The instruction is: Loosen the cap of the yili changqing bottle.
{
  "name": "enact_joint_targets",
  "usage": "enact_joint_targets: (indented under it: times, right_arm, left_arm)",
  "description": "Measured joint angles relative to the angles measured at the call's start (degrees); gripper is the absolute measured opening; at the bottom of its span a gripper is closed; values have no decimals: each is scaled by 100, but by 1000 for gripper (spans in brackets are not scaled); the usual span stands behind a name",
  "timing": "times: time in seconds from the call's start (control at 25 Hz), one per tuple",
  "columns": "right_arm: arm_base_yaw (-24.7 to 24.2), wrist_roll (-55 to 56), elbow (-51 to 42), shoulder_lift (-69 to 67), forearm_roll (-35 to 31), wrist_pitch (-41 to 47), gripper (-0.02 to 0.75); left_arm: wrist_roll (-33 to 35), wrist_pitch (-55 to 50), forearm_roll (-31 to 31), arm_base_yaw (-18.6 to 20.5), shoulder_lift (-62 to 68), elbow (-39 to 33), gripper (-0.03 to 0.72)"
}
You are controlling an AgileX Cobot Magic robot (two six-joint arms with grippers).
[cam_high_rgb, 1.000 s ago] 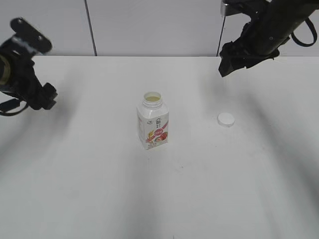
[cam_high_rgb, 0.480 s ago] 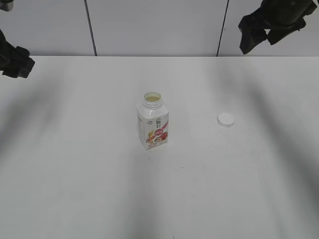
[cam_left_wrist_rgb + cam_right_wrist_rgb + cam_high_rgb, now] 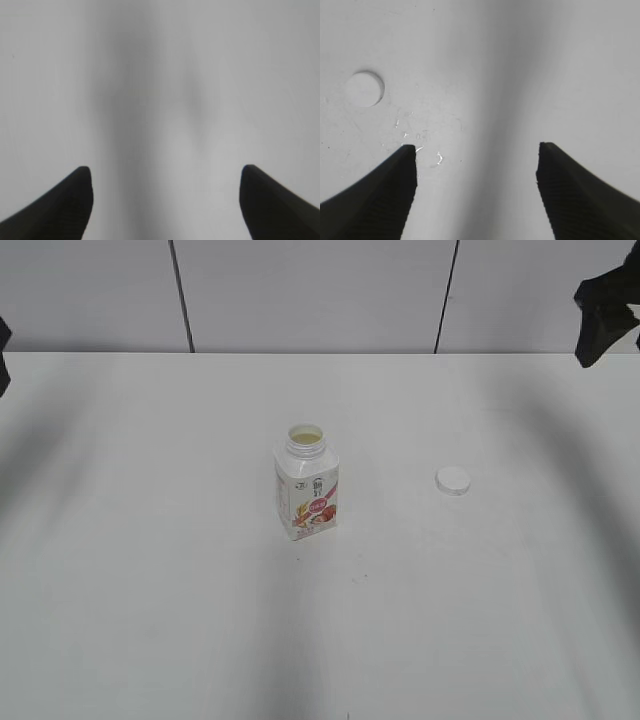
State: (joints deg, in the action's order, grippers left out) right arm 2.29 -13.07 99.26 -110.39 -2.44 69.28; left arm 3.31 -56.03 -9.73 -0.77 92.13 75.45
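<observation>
The yili changqing bottle (image 3: 306,484) stands upright mid-table, white with a pink-red label, its neck open. The white cap (image 3: 453,480) lies flat on the table to the bottle's right, apart from it. It also shows in the right wrist view (image 3: 365,89) at the upper left. My right gripper (image 3: 475,152) is open and empty above bare table; in the exterior view it is a dark shape (image 3: 605,315) at the far right edge. My left gripper (image 3: 166,172) is open and empty over bare table, nearly out of the exterior view at the left edge.
The white table (image 3: 150,570) runs to a grey panelled wall (image 3: 310,290) at the back. A few small wet spots (image 3: 427,150) lie on the table near the right gripper's left fingertip.
Both arms have drawn back and up: the right one to the far right edge, the left one almost out of the exterior view. The bottle and cap have not moved.
</observation>
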Motion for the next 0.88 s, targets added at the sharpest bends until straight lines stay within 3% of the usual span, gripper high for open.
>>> enact_joint_targets:
  times: [0.32, 0.56, 0.88]
  right_arm:
    - [-579, 11, 0, 493, -66, 19, 589]
    - [-662, 17, -266, 1199, -249, 26, 589]
    - [-662, 17, -1583, 2564, -393, 37, 589]
  left_arm:
    - [74, -873, 173, 160, -12, 32, 551]
    - [80, -1302, 282, 160, -399, 10, 551]
    - [80, -1240, 506, 164, -1797, -1091, 551]
